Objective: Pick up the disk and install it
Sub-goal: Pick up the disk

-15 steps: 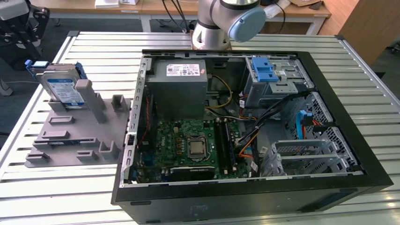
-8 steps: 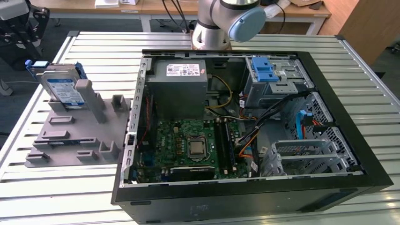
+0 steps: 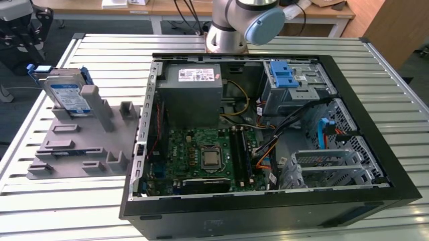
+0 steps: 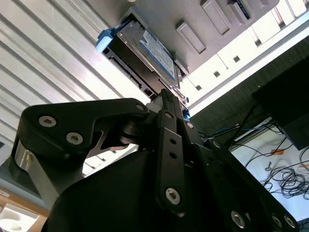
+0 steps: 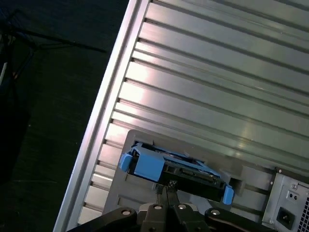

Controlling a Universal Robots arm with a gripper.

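Observation:
The disk (image 3: 67, 95), silver with a white-and-blue label and a blue plastic carrier, stands on edge in a slot of the grey fixture (image 3: 74, 145) at the exterior view's left. Both wrist views show it from above: disk (image 4: 154, 53), disk (image 5: 178, 169). My gripper (image 5: 164, 187) hangs over the disk's upper edge, fingertips pressed together and shut, with nothing between them. In the second wrist view the gripper (image 4: 165, 94) points at the end of the disk farther from the computer.
An open black computer case (image 3: 268, 203) lies on the slatted metal table (image 3: 80, 211), right of the fixture. Inside are a grey power supply (image 3: 194, 95), a green motherboard (image 3: 208, 155), a blue-handled drive cage (image 3: 288, 80) and loose cables. The table edge (image 5: 104, 111) runs close to the fixture.

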